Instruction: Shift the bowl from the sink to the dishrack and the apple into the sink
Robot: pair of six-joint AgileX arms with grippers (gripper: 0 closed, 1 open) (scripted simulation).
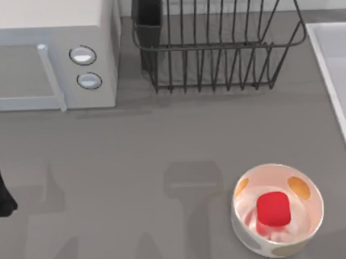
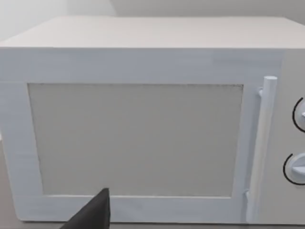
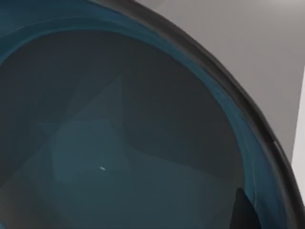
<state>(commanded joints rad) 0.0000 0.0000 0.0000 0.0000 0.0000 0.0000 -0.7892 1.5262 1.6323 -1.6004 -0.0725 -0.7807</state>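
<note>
The teal-blue bowl (image 3: pixel 119 143) lies right under my right wrist camera, its inside facing up, with pale grey surface beyond its rim. My right gripper (image 3: pixel 243 214) shows as a dark tip at the bowl's rim. The red apple (image 1: pixel 273 209) sits inside a white bowl with orange spots (image 1: pixel 266 180) at the front right of the table. The sink (image 1: pixel 330 61) shows its light rim at the right edge. The dark wire dishrack (image 1: pixel 215 45) stands at the back, holding nothing. My left arm (image 1: pixel 0 192) is parked at the left edge, its gripper (image 2: pixel 93 214) facing the microwave.
A white microwave (image 1: pixel 51 48) with a bar handle and two knobs fills the back left, door (image 2: pixel 143 138) shut. A black utensil cup (image 1: pixel 149 22) sits in the rack's left corner. Bare grey tabletop (image 1: pixel 134 165) spreads between microwave, rack and white bowl.
</note>
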